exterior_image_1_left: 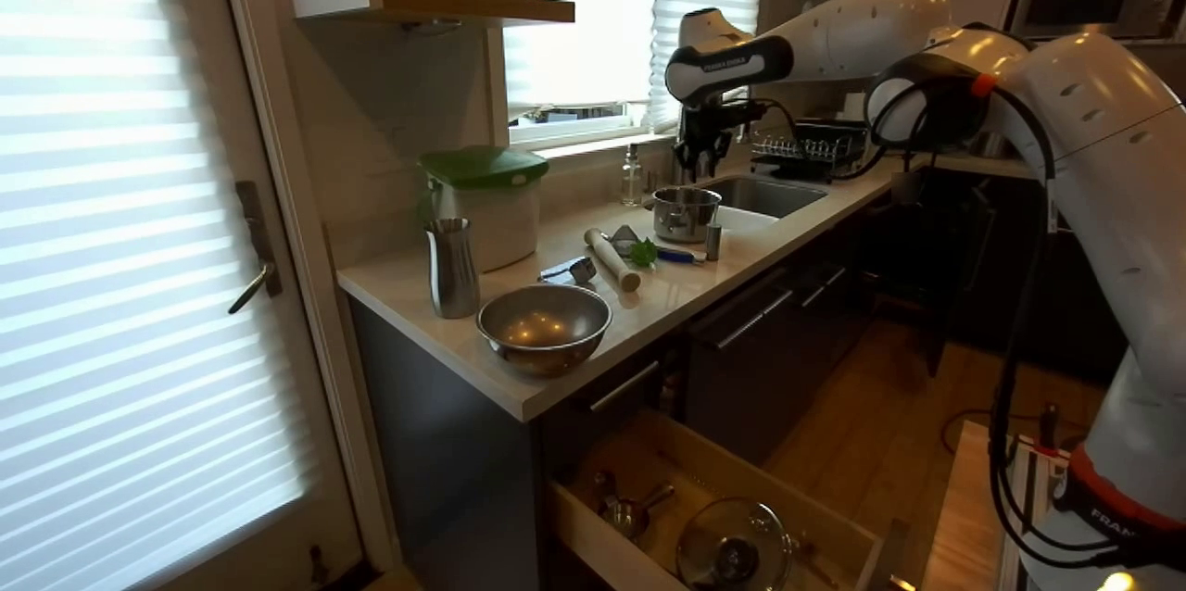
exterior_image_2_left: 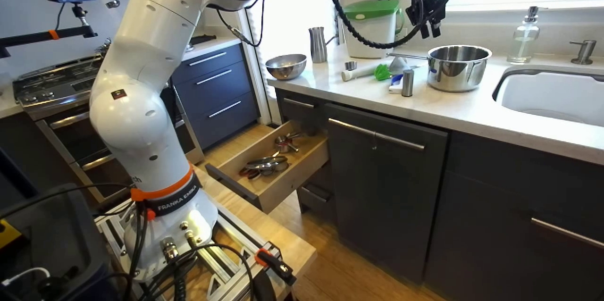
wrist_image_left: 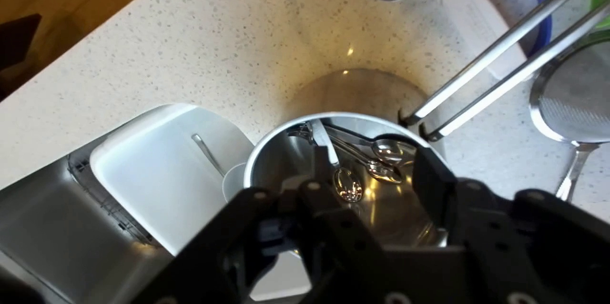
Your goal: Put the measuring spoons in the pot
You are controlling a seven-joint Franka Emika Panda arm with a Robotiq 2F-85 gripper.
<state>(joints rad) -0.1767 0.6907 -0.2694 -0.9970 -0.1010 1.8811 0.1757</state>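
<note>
Several measuring spoons [wrist_image_left: 377, 167], lying inside the steel pot [exterior_image_2_left: 451, 73] on the desk [exterior_image_2_left: 476, 107], end effector [wrist_image_left: 371, 163] above, jaws spread apart

Forms a pale, speckled counter [wrist_image_left: 228, 37], opened for a sink [exterior_image_1_left: 783, 200]. Carries a bowl [exterior_image_1_left: 544, 332] at the corner of front and end edges, a canister [exterior_image_1_left: 452, 269] near the end edge, a green-lidded bin [exterior_image_1_left: 491, 211] by the back edge. Holds, between bowl and sink, a small metal piece [exterior_image_1_left: 567, 272], a stick [exterior_image_1_left: 611, 259] with one tip toward the front edge, a green utensil [exterior_image_2_left: 382, 72], a strainer [wrist_image_left: 576, 89] just behind. Bears a shaker [exterior_image_2_left: 407, 83] nearer the front edge, just beside a blue-and-white utensil [exterior_image_1_left: 679, 255]; the pot [exterior_image_2_left: 453, 77], next to the sink; and a soap bottle [exterior_image_2_left: 525, 39] by the back edge.
</note>
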